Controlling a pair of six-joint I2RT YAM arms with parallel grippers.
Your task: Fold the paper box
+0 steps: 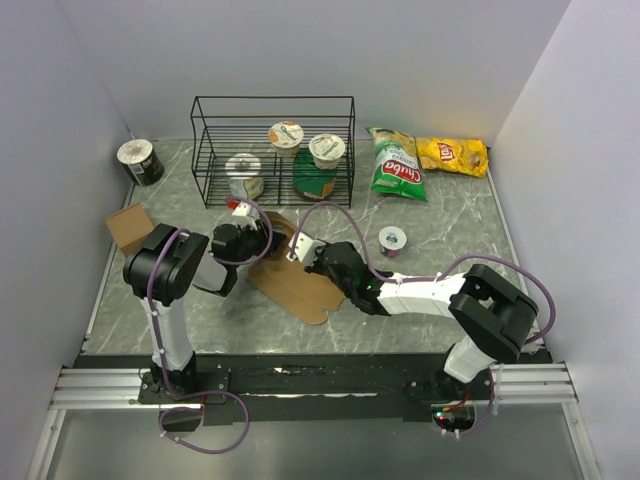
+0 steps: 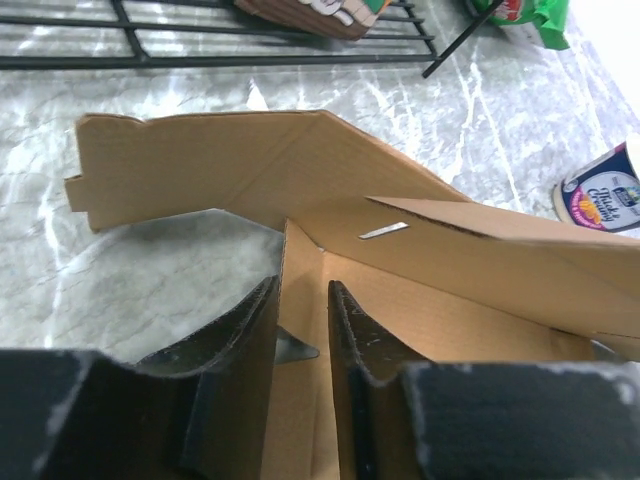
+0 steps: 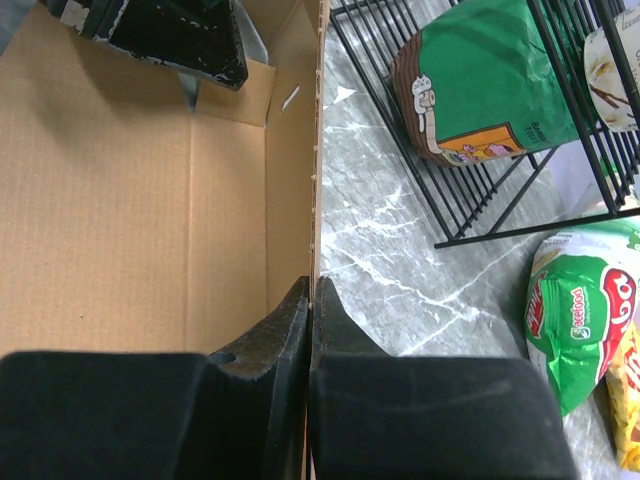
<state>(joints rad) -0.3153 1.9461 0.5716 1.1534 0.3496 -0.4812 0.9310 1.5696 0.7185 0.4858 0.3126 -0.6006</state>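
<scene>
Operator: Where does the paper box (image 1: 295,280) lie?

Technician: Just before the wire rack (image 1: 272,98), half-raised. The right gripper (image 3: 312,285) pinches one wall. The left gripper (image 2: 303,285) straddles another, clamping unclear. Each wall should stand upright during creasing.

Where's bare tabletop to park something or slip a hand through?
Free: the patch bordered by yogurt cup, chip bags and right arm; also the near strip between paper box and the arm bases. Crowded: centre, left tool and right tool at the box, before the wire rack.
</scene>
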